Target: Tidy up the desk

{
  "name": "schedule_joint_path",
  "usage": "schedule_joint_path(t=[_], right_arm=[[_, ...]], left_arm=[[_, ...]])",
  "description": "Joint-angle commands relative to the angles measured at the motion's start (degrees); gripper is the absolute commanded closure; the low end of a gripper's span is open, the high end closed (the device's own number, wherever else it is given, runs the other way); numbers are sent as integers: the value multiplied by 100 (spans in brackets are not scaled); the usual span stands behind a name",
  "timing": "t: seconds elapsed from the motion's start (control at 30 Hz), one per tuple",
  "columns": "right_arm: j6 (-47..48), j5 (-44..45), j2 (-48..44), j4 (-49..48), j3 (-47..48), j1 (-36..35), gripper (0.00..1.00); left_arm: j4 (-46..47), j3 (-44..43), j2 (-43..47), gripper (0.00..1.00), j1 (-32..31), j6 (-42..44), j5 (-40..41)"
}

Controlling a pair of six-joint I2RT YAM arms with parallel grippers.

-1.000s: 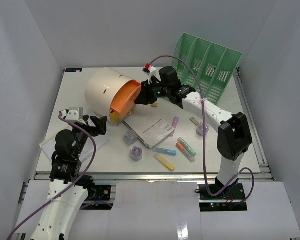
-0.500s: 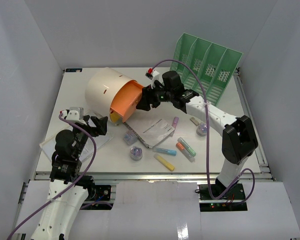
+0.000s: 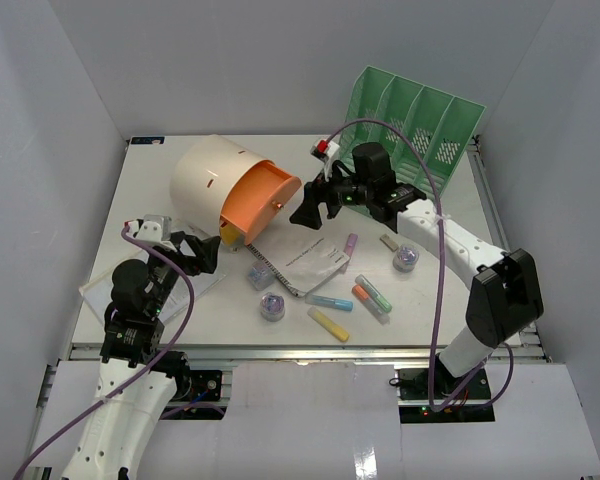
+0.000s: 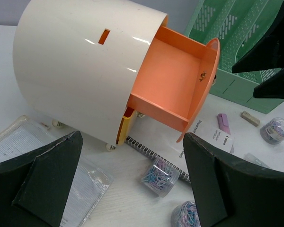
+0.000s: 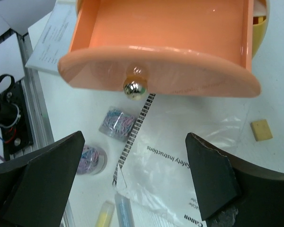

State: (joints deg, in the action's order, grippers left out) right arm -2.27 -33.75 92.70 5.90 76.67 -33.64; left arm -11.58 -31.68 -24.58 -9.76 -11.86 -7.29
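The desk [image 3: 460, 300] is a white tabletop strewn with stationery. At its back left a cream cylindrical drawer box [image 3: 205, 180] lies with its orange drawer [image 3: 261, 201] pulled out and empty. My right gripper [image 3: 308, 212] is open just right of the drawer front. In the right wrist view the drawer's brass knob [image 5: 135, 87] hangs free above the gap between the fingers [image 5: 42, 184]. My left gripper [image 3: 202, 250] stands open at the front left, nothing between its fingers [image 4: 38, 182], facing the drawer box [image 4: 80, 66].
A mint-green file rack [image 3: 415, 130] stands back right. A bagged spiral manual [image 3: 315, 262] lies mid-desk. Around it are paperclip tubs [image 3: 259, 277] [image 3: 272, 306] [image 3: 406, 259], several highlighters [image 3: 329, 302] and an eraser [image 3: 388, 241]. A plastic sleeve [image 3: 100, 290] lies front left.
The right gripper has let go of the drawer knob, opened wide and drawn back to the right. The orange drawer stands further out. The left arm has barely moved.
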Motion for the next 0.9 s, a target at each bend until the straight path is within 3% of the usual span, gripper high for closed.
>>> schedule_joint_path(t=[0.0,0.17,0.4,0.7,0.83,0.87], right_arm=[[1063,-901,-600,54,-547,337,7],[1696,-1034,-1014,433,-1138,846,7],[2293,-275,-1458,900,-1847,1204,7],[1911,1394,-1292,890,-2363,1566,5],[1166,2130,-887,920,-2261,1700,1],[1058,2146,-825,915,-2225,1720,4]], left_arm=[[86,20,-29,2,0,18,-277],[103,13,-47,2,0,17,-436],[112,21,-90,2,9,-1,-601],[114,5,-73,2,0,-18,-684],[112,11,-71,2,0,-18,-696],[112,6,-66,2,0,-18,-701]])
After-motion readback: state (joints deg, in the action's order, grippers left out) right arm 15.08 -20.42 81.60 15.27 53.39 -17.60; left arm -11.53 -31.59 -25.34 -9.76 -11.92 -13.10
